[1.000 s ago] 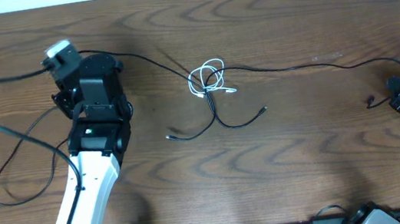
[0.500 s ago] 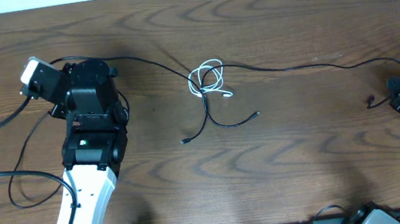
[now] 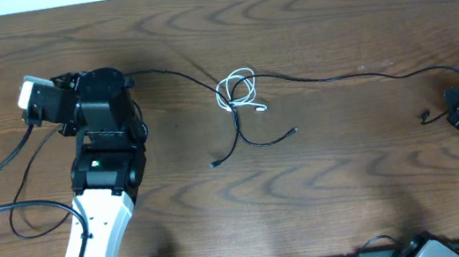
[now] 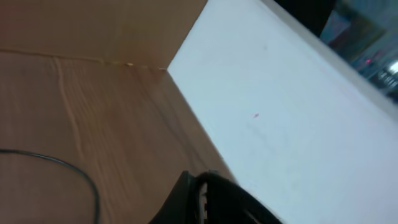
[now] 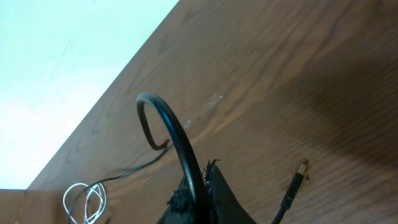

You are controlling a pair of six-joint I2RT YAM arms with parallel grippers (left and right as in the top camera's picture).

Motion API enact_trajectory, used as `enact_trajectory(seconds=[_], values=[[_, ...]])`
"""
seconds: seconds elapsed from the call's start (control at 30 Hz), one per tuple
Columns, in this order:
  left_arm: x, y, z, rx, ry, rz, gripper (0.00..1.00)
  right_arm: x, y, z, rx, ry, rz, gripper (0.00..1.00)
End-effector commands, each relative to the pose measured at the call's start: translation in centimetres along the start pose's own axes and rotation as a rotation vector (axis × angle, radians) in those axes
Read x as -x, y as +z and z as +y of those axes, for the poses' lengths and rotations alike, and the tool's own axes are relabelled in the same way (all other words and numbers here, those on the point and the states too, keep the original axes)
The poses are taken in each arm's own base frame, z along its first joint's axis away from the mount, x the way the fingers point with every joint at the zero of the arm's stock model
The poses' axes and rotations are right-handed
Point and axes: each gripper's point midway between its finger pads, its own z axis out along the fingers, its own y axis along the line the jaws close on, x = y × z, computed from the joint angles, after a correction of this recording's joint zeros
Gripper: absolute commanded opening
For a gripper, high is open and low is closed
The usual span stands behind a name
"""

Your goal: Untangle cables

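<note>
While the white cord [image 3: 238,92] lies coiled mid-table [image 3: 353,192], the black cord [image 3: 329,75] threads through it, two loose plug ends trailing just below. One stretch runs right into the right gripper [image 3: 457,104], pinched shut on it. The other runs slack into the left gripper [image 3: 69,86], likewise closed on it.

Dark wood-grain table [image 3: 352,183]. Ctr: white cord [image 3: 237,92] in small coil, black cord [image 3: 329,75] thru it, running L–R across surface. Two plug ends [image 3: 214,162] lie loose just below coil. L side: thick arm wire [image 3: 10,215] looped above tabletop.
</note>
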Motion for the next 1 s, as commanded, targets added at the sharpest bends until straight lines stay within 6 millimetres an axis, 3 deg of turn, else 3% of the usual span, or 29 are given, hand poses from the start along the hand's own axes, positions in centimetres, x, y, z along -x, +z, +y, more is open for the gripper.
enact_trajectory(seconds=[0.0, 0.4, 0.53, 0.63, 0.83, 0.97], values=[[1.1, -0.2, -0.2, -0.011, -0.167, -0.035, 0.08, 0.1, 0.0, 0.5, 0.008, -0.038, 0.001, 0.01], [3.0, -0.5, -0.9, -0.047, -0.467, -0.102, 0.08, -0.1, 0.0, 0.5, 0.006, -0.037, 0.005, 0.01], [3.2, -0.5, -0.8, -0.042, -0.463, -0.113, 0.08, 0.0, 0.0, 0.4, 0.003, -0.037, 0.004, 0.01], [2.9, -0.5, -0.6, -0.028, -0.354, -0.105, 0.08, 0.0, 0.0, 0.4, 0.003, -0.037, 0.004, 0.01], [-0.4, -0.3, 0.9, 0.022, -0.169, 0.036, 0.09, 0.0, 0.0, 0.4, 0.003, -0.037, 0.004, 0.01], [-3.9, -0.5, 2.2, 0.049, -0.065, 0.193, 0.26, 0.0, 0.0, 0.4, 0.003, -0.037, 0.004, 0.01]])
